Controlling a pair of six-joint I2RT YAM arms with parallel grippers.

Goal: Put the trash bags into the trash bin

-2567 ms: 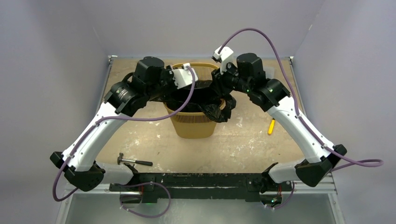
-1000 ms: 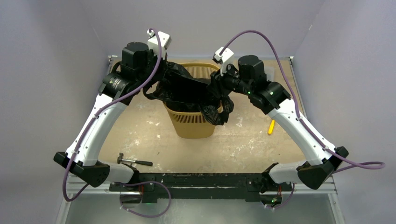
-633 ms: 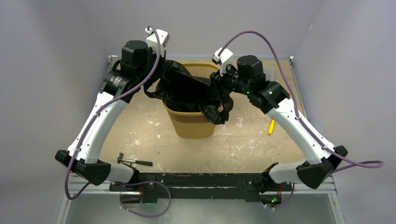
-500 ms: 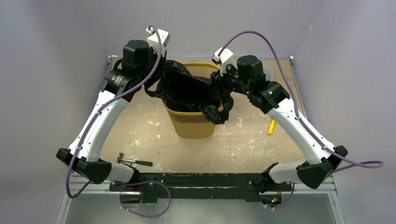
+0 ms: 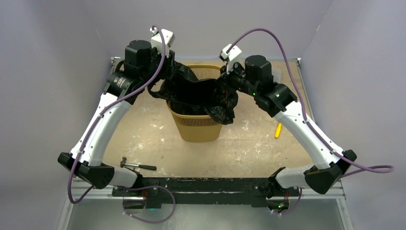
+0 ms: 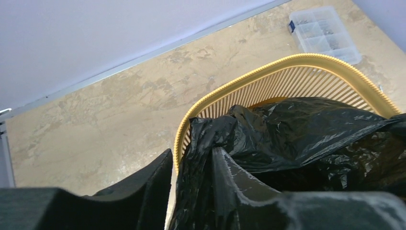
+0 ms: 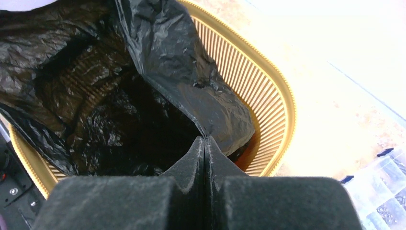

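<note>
1. Pale lilac walls (image 5: 48,57) close in a scuffed tan surface (image 5: 253,143), with both arms reaching to its far middle.
2. The left pincer (image 6: 191,191) has its black fingers (image 6: 148,191) a little apart, and a bunched fold of the thin, glossy black plastic trash bag (image 6: 297,129) lies loose between them. This fold sits right at the left rim of the orange-yellow, mesh-walled plastic trash bin (image 6: 287,76).
3. The right pincer (image 7: 205,148) has its fingers pressed flat together, nipping an edge of the bag's film at their tips. It is above the bin's mouth, towards the right rim.
4. The trash bag is spread between the two pincers across the bin's opening. Most of its wrinkled body is sunk inside and lies against the walls. In the top view a crumpled lobe spills over the near right rim and hangs outside, and another flap drapes over the left rim.
5. The trash bin stands upright between the two wrists, which crowd its rim on either side.
6. A small clear plastic compartment box (image 6: 324,32) lies on the surface beyond the bin, apart from it.
7. A small yellow object (image 5: 277,130) lies to the bin's right, below the right forearm.
8. A dark-handled hammer (image 5: 138,166) lies near the left arm's base, well apart from the bin.
</note>
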